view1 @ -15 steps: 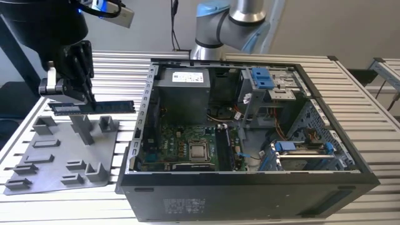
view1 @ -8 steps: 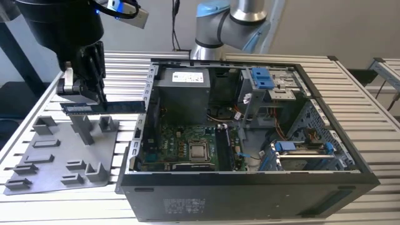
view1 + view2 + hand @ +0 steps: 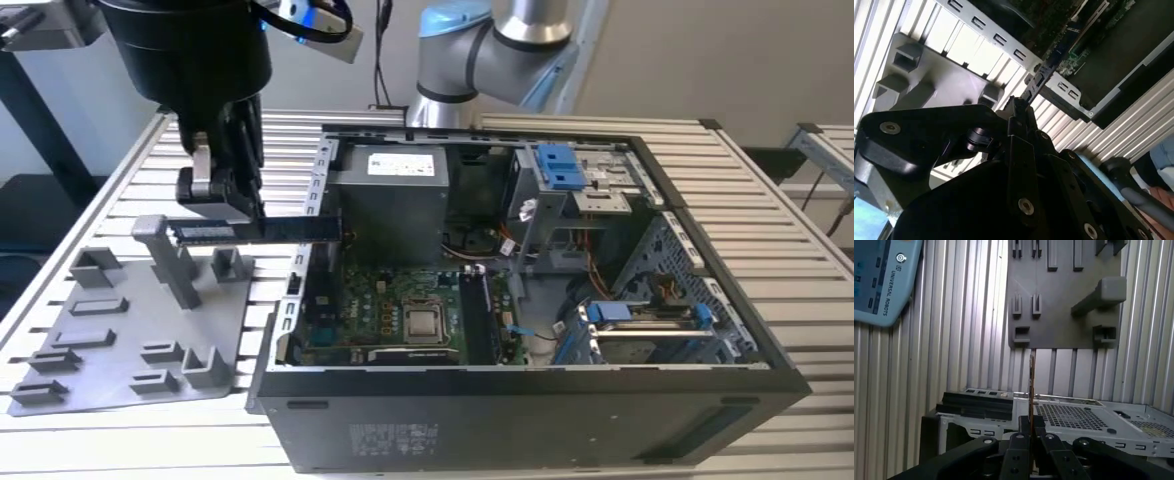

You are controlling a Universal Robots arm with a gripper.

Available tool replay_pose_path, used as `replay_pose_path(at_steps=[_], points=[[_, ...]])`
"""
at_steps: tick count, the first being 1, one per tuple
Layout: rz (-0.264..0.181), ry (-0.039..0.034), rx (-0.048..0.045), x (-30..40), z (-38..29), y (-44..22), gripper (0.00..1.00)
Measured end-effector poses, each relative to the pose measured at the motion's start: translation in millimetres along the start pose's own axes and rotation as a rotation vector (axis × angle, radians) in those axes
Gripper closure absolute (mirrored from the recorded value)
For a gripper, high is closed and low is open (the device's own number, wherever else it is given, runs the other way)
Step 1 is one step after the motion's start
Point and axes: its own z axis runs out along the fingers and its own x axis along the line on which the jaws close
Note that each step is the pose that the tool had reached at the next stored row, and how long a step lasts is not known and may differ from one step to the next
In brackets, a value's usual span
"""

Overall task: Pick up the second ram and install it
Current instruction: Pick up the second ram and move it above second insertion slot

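Observation:
My gripper (image 3: 220, 208) is shut on the second ram (image 3: 260, 231), a long thin dark stick held level and on edge. In the exterior view it hangs above the grey fixture plate (image 3: 120, 340), its far end reaching the left wall of the open computer case (image 3: 534, 410). The first wrist view shows the ram (image 3: 1032, 385) edge-on, rising from the gripper (image 3: 1030, 432) toward the fixture plate (image 3: 1064, 290). In the second wrist view the ram (image 3: 1041, 75) points from the gripper (image 3: 1016, 107) toward the case. The motherboard (image 3: 400, 310) lies on the case floor.
The case stands on a slatted metal table (image 3: 774, 200). The arm's base (image 3: 481, 50) rises behind the case. An upright post stands on the fixture plate off to the side of the ram. A blue-grey pendant (image 3: 879, 280) lies on the table.

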Motion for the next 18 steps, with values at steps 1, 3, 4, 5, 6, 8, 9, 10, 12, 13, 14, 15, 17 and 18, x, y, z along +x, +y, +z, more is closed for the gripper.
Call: replay_pose_path(at_steps=[1, 3, 4, 5, 6, 8, 9, 10, 12, 13, 14, 15, 17, 18], points=[[0.0, -0.0001, -0.0007, 0.2, 0.0, -3.6, 0.86], [0.0, -0.0002, -0.0024, 0.8, -0.1, -11.7, 0.86], [0.0, -0.0002, -0.0031, 1.1, -0.1, -15.6, 0.86], [0.0, -0.0003, -0.0041, 1.4, -0.2, -20.3, 0.86], [0.0, -0.0003, -0.0049, 1.6, -0.3, -24.5, 0.86], [-0.001, -0.0004, -0.0063, 2.2, -0.3, -33.3, 0.86], [-0.001, -0.0005, -0.007, 2.5, -0.4, -37.5, 0.86], [-0.001, -0.0005, -0.0076, 2.7, -0.4, -41.5, 0.86], [-0.001, -0.0006, -0.0088, 3.2, -0.5, -49.3, 0.86], [-0.001, -0.0006, -0.0093, 3.5, -0.5, -53.2, 0.86], [-0.001, -0.0006, -0.01, 3.8, -0.6, -57.3, 0.86], [-0.001, -0.0006, -0.0106, 4.0, -0.6, -61.4, 0.86], [-0.002, -0.0008, -0.0116, 4.5, -0.6, -69.2, 0.86], [-0.002, -0.0007, -0.0122, 4.8, -0.7, -73.2, 0.86]])
